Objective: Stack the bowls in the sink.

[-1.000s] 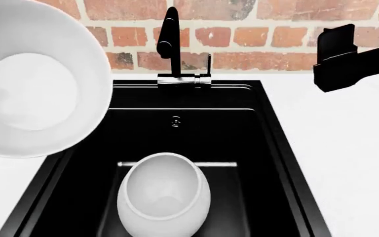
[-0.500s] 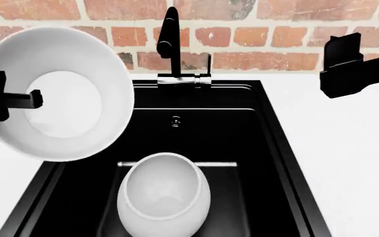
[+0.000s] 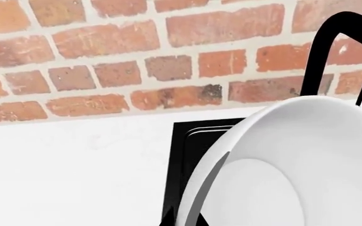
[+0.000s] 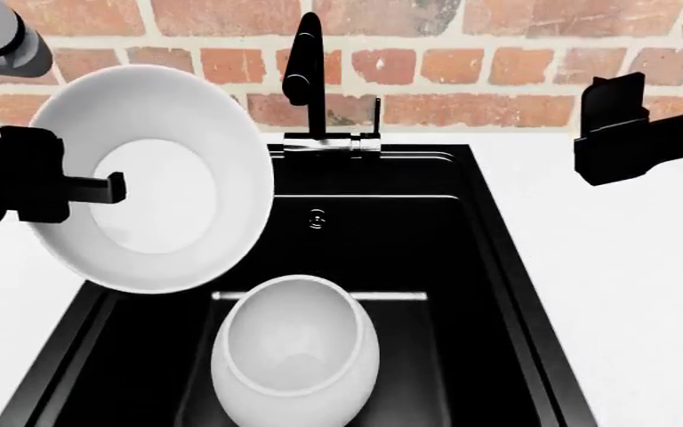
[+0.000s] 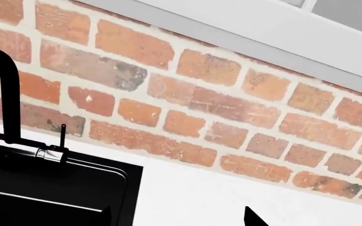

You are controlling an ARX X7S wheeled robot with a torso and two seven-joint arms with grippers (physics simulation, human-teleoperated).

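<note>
White bowl (image 4: 152, 178), tilted, hanging over sink's (image 4: 484, 267) left rim, left gripper (image 4: 81, 189) jaws clenching its edge. Second bowl (image 4: 295, 351) sitting in basin. Right gripper (image 4: 614, 124) hovering; jaws unclear.

A red-brown brick wall with pale mortar (image 5: 200, 94) fills most of the right wrist view, crossed toward one o'clock by a pale grey sill or frame strip (image 5: 250, 33). At nine o'clock stands the tall black curved faucet (image 5: 5, 89), with a thin black lever (image 5: 62, 135) beside it on a metal base. At seven o'clock lies a corner of the matte black recessed sink (image 5: 49, 188). A plain white worktop (image 5: 231, 197) spreads from six to four o'clock. Two small dark tips, likely of the right gripper (image 5: 177, 217), poke in at six o'clock.
</note>
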